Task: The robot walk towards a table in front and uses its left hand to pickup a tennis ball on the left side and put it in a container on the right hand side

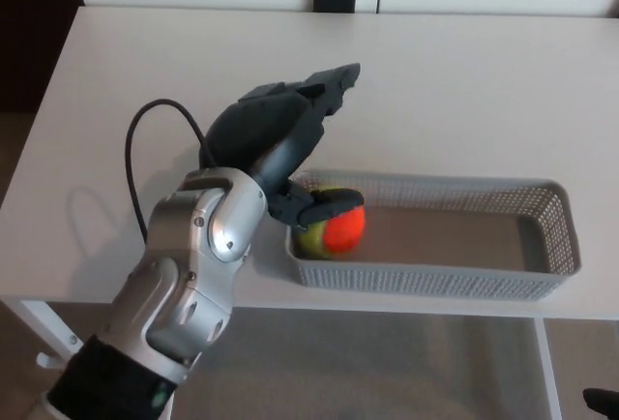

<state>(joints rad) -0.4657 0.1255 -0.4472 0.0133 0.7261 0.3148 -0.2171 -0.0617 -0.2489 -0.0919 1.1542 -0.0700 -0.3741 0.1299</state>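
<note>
One pale worktop (484, 81) fills my head view. It carries a long grey mesh container (435, 282) close to its near edge, set there, I judge, to keep the reach short. My robot's silver-shelled left arm (193, 275) comes up from below the container's left end and leans over that corner. The left hand (280, 139) sits just above and left of the container's left wall, released. Its two thick fingers stretch towards the far side of the container, the thumb juts over the left end, and nothing is gripped. The tennis ball (334, 228), yellow-green with an orange half, lies inside the container at its left end, under the thumb. Whether the thumb brushes it I cannot tell. I read the spread fingers as a deliberate let-go, and the ball lies at that end because a left-side reach need cross no further. A black cable (131, 164) loops well left of the container, clear of it. My right hand is out of shot but for a black fingertip at the lower right edge.
</note>
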